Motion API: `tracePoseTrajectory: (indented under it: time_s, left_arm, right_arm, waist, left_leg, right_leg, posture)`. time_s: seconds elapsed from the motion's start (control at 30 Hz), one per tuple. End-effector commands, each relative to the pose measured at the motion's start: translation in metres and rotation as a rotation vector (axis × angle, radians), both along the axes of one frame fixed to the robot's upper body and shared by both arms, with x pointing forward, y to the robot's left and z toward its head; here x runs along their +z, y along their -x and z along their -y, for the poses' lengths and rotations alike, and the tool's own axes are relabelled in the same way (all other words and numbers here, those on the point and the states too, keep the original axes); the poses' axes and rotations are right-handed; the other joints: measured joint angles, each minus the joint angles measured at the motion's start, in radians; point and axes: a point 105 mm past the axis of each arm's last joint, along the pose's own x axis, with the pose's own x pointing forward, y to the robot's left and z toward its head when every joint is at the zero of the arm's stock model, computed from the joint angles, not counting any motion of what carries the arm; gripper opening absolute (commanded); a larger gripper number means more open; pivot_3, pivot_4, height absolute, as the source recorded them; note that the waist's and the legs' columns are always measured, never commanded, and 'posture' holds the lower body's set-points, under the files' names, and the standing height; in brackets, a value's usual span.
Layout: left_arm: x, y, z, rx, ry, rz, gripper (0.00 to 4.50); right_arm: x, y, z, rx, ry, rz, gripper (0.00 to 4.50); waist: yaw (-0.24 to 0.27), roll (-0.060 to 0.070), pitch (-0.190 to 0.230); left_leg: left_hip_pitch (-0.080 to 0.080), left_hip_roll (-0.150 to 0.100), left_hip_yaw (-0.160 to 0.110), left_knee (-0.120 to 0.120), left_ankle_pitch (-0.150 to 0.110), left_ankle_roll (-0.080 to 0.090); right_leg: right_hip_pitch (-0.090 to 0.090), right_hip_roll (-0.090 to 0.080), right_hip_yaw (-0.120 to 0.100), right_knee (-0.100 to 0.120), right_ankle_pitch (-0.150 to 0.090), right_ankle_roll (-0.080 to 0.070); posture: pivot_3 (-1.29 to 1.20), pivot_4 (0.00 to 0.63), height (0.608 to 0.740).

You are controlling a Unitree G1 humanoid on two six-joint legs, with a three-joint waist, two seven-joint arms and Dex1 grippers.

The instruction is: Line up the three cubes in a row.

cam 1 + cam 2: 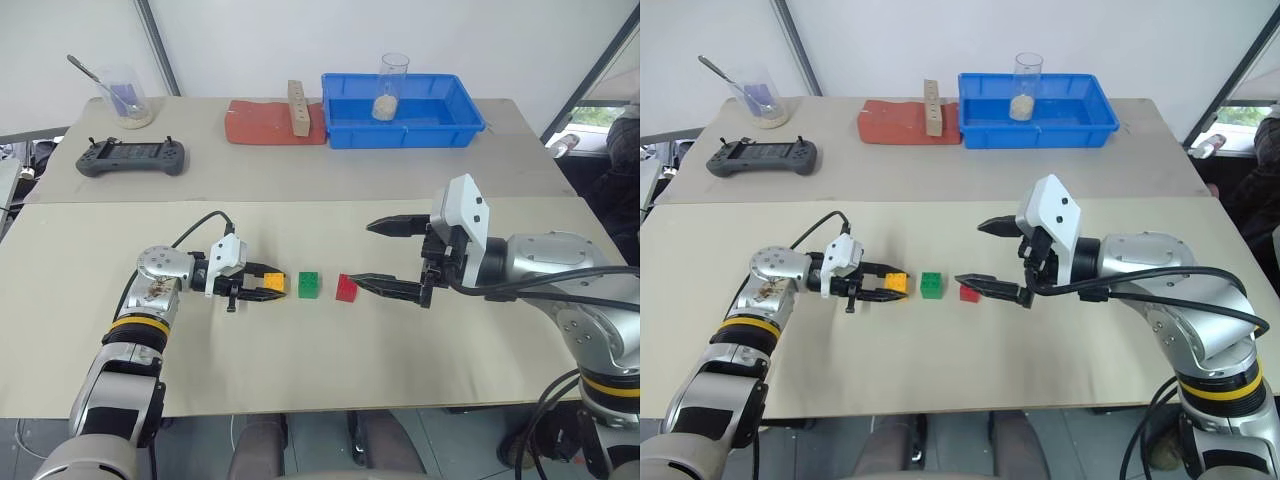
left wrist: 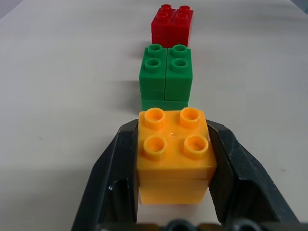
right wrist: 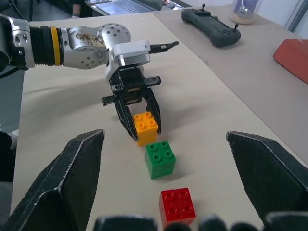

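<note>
Three cubes (image 1: 310,284) in line, left fingers (image 2: 115,183) gripping yellow's sides, right fingers (image 3: 72,168) wide apart.

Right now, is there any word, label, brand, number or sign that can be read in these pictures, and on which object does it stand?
No readable text in these pictures.
The three cubes, yellow-orange, green and red, show studs but no lettering I can make out.
The black handheld controller has markings too small to read.
The blue bin shows no label.
</note>
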Motion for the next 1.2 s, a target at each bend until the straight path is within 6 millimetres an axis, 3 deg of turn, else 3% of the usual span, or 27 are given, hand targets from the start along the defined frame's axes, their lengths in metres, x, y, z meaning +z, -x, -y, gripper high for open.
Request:
tracePoseTrajectory:
  time_s: [0.03, 0.33, 0.5, 0.57, 0.83, 0.97, 1.13, 1.2]
  left_arm:
    - [0.002, 0.0, -0.005, -0.012, -0.021, 0.018, 1.38]
    - [-0.002, -0.002, -0.011, -0.004, -0.048, 0.006, 1.38]
    - [0.0, -0.006, -0.014, 0.016, -0.055, 0.002, 3.79]
    - [0.001, -0.006, -0.016, 0.012, -0.057, 0.002, 4.42]
    - [0.014, -0.003, -0.027, 0.021, -0.053, 0.019, 4.42]
    - [0.045, 0.001, -0.041, 0.087, -0.014, 0.052, 4.42]
    - [0.087, 0.015, -0.057, 0.216, 0.018, 0.025, 4.42]
    - [0.094, 0.019, -0.066, 0.293, -0.004, 0.017, 4.42]
  right_arm:
    - [0.012, 0.005, 0.003, -0.007, -0.007, 0.062, 4.5]
    - [0.01, 0.006, 0.001, -0.002, -0.006, 0.057, 4.5]
    - [0.009, 0.007, 0.0, 0.002, -0.004, 0.051, 4.5]
    - [0.008, 0.007, 0.0, 0.003, -0.004, 0.048, 4.5]
    - [0.004, 0.006, 0.002, 0.002, -0.005, 0.039, 4.5]
    - [0.002, 0.004, 0.014, -0.031, 0.0, 0.029, 4.5]
    - [-0.004, -0.001, 0.044, -0.136, 0.019, 0.021, 4.5]
    - [-0.006, -0.001, 0.056, -0.17, 0.033, 0.018, 4.5]
  waist:
    - [0.0, 0.0, 0.0]
    - [-0.001, 0.0, 0.0]
    - [-0.001, 0.0, 0.0]
    - [0.0, 0.0, 0.0]
    - [0.001, 0.0, 0.0]
    - [-0.003, 0.0, 0.0]
    - [-0.002, 0.0, 0.0]
    - [-0.001, 0.0, 0.0]
  left_leg:
    - [0.0, 0.0, 0.0, 0.0, 0.0, 0.0]
    - [0.001, 0.0, 0.0, 0.0, 0.0, 0.0]
    - [0.001, 0.0, 0.0, 0.0, 0.0, 0.0]
    - [0.001, 0.0, 0.0, 0.0, 0.0, 0.0]
    - [-0.001, 0.0, 0.0, 0.0, 0.0, 0.0]
    - [-0.001, 0.0, 0.0, 0.0, 0.0, 0.0]
    - [-0.001, 0.001, 0.0, 0.0, 0.0, 0.0]
    - [0.0, 0.001, 0.0, 0.0, 0.0, 0.0]
  right_leg:
    - [0.0, 0.0, 0.0, 0.0, 0.0, 0.0]
    - [0.0, 0.0, 0.0, 0.001, 0.0, 0.0]
    - [0.0, 0.0, 0.0, 0.001, 0.0, 0.001]
    - [0.0, 0.0, 0.0, 0.001, 0.0, 0.001]
    - [0.0, 0.0, 0.0, 0.0, 0.0, 0.0]
    - [-0.001, 0.0, 0.0, 0.0, 0.0, 0.0]
    - [-0.001, 0.0, 0.0, 0.0, -0.001, 0.001]
    - [-0.001, 0.0, 0.0, 0.0, -0.001, 0.002]
  posture:
    - [0.0, 0.15, 0.74]
    - [0.0, 0.15, 0.74]
    - [0.0, 0.15, 0.74]
    - [0.0, 0.15, 0.74]
    - [0.0, 0.15, 0.74]
    - [0.0, 0.15, 0.74]
    - [0.0, 0.15, 0.74]
    - [0.0, 0.15, 0.74]
